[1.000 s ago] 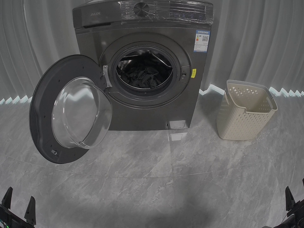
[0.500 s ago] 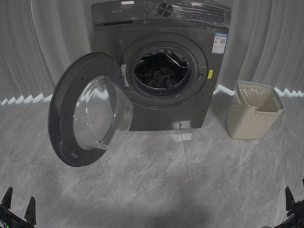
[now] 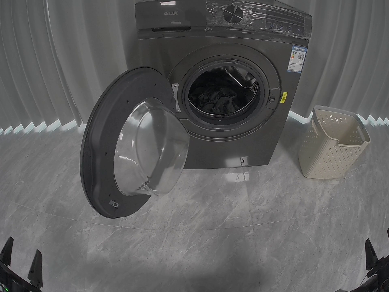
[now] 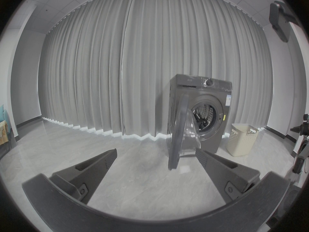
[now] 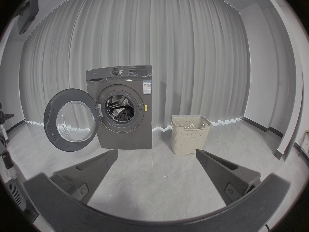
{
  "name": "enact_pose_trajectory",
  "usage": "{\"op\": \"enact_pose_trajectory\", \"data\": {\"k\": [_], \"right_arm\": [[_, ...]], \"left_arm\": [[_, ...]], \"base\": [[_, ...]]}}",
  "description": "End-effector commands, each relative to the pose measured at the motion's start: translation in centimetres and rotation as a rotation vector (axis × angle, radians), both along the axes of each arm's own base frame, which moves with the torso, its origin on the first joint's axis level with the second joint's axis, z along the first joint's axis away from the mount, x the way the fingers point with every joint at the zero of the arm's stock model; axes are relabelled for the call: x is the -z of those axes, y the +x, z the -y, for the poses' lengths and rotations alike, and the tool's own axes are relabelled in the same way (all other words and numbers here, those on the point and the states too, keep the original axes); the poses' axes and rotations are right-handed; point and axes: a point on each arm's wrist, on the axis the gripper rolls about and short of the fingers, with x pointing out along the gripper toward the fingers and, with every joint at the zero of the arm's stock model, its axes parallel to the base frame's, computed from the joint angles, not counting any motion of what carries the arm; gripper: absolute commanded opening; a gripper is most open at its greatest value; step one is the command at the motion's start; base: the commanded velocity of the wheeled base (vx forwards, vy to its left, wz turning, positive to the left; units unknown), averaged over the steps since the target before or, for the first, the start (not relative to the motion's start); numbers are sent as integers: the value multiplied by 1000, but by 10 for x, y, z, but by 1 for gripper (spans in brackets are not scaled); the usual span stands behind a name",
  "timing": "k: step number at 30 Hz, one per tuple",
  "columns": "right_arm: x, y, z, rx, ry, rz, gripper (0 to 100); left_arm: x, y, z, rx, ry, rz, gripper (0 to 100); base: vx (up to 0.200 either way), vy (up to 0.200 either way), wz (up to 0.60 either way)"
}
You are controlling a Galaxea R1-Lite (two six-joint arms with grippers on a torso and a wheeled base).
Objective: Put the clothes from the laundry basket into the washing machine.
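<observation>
A dark grey washing machine stands against the curtain, its round door swung wide to the left. Dark clothes lie inside the drum, also seen as clothes in the right wrist view. A beige perforated laundry basket stands on the floor right of the machine; no clothes show in it. My left gripper is open at the lower left corner, far from the machine. My right gripper is open with nothing between its fingers, and the basket lies ahead of it.
Grey marble-patterned floor stretches between me and the machine. A pleated grey curtain runs along the back wall. The open door juts out over the floor on the machine's left side.
The whole head view has shifted: machine and basket appear further right, so the camera turned or moved left. Both grippers stay at the lower corners, still open.
</observation>
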Motion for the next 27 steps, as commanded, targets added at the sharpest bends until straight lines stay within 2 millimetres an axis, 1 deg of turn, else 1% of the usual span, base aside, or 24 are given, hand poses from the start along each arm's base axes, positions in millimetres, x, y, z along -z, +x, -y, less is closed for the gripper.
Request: {"op": "enact_pose_trajectory", "data": {"k": [1, 2, 5, 6, 7, 8, 9, 10, 14, 17, 19, 20, 21, 27], "right_arm": [[0, -1, 0, 0, -2, 15, 100], [0, -1, 0, 0, -2, 15, 100], [0, -1, 0, 0, -1, 15, 100], [0, -1, 0, 0, -1, 15, 100], [0, -1, 0, 0, -1, 15, 100], [0, -1, 0, 0, -1, 15, 100], [0, -1, 0, 0, -1, 15, 100], [0, -1, 0, 0, -2, 15, 100], [0, -1, 0, 0, 1, 15, 100], [0, -1, 0, 0, -1, 15, 100], [0, -1, 0, 0, -1, 15, 100], [0, -1, 0, 0, -1, 15, 100], [0, -1, 0, 0, -2, 15, 100], [0, -1, 0, 0, -2, 15, 100]], "left_arm": [[-47, -3, 1, 52, 28, 0, 100], [-47, 0, 2, 62, 39, -23, 100], [-58, 26, 4, 157, 56, -161, 100], [-61, 31, 4, 168, 55, -172, 100], [-61, 32, 4, 170, 55, -173, 100], [-69, 48, 4, 169, 61, -193, 100], [-70, 51, 3, 168, 62, -197, 100], [-72, 65, 4, 178, 64, -224, 100], [-73, 96, 4, 195, 81, -298, 100], [-75, 116, 7, 222, 80, -295, 100], [-75, 128, 10, 250, 75, -305, 100], [-74, 129, 11, 252, 75, -306, 100], [-72, 143, 13, 261, 75, -323, 100], [-62, 179, 17, 275, 76, -361, 100]], "base": [[0, 0, 0], [0, 0, 0], [0, 0, 0], [0, 0, 0], [0, 0, 0], [0, 0, 0], [0, 0, 0], [0, 0, 0], [0, 0, 0], [0, 0, 0], [0, 0, 0], [0, 0, 0], [0, 0, 0], [0, 0, 0]]}}
